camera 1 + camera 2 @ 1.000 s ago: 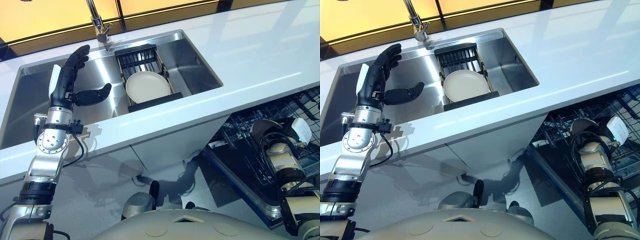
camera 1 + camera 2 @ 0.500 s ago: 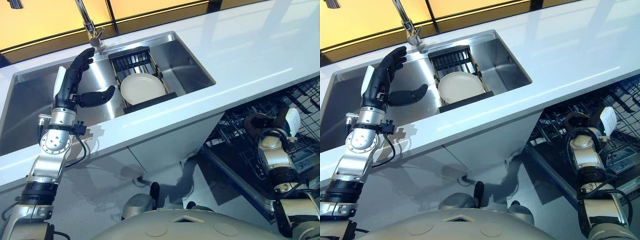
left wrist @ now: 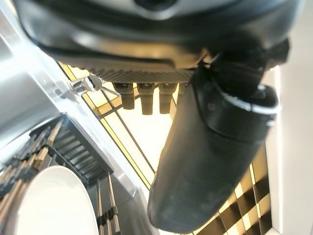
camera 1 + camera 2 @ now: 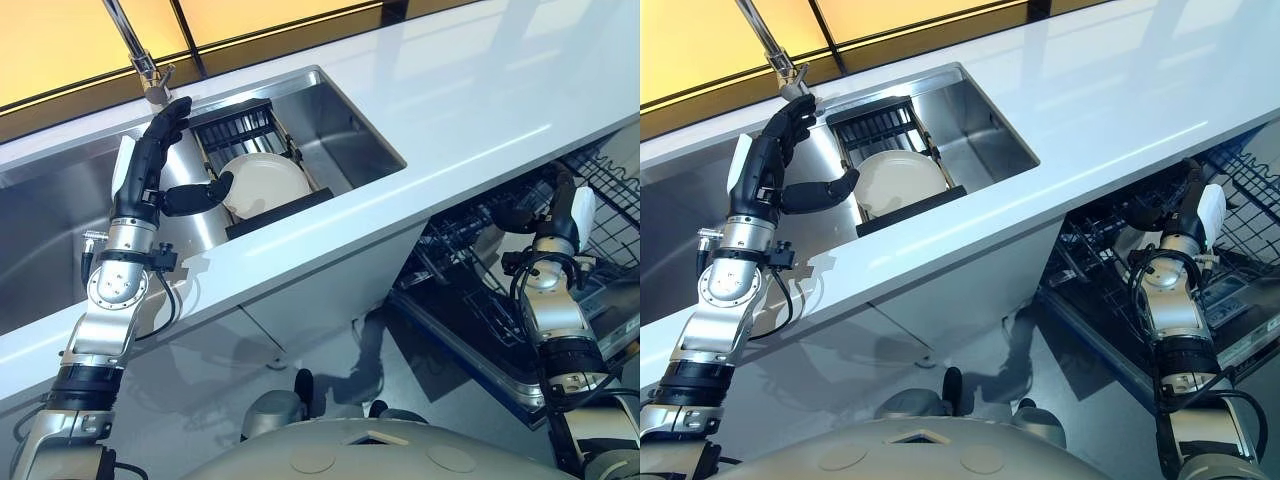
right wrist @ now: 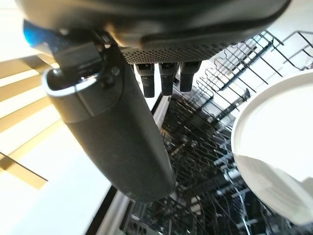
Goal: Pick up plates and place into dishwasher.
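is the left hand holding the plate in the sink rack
No, the left hand is open beside the round cream plate, which lies in the black sink rack.

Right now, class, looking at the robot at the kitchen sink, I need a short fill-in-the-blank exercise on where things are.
1. The round cream plate rests on a black rack inside the steel ____.
2. The left hand beside that plate has its fingers ____.
3. The right hand is over the wire rack of the open ____, where a white plate already sits.

Missing words: sink; open; dishwasher
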